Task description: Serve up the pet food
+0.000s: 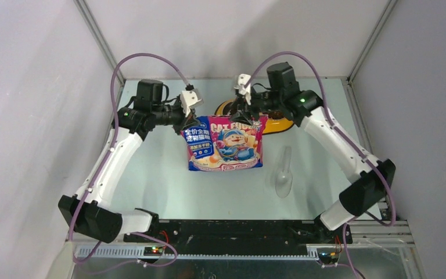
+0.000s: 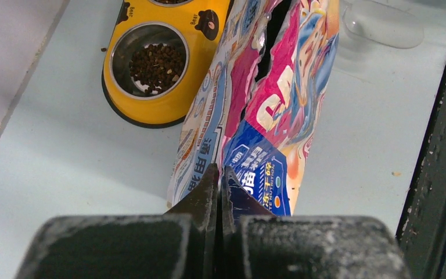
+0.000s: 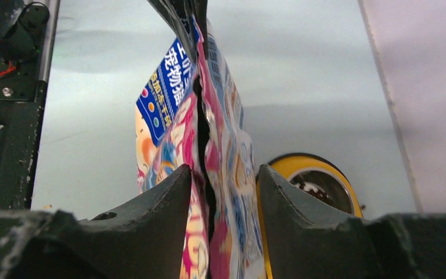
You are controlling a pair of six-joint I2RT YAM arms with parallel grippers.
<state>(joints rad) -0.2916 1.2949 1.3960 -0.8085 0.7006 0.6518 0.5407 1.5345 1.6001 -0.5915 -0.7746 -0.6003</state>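
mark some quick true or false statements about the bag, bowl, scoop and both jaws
1. The left jaws are shut on the cat food bag. True.
2. The yellow bowl's visible steel cup is empty. False: it holds brown kibble.
3. The clear scoop lies to the right of the bag, apart from it. True.
4. The right jaws are clamped shut. False: they stand apart, with the bag's edge between them.
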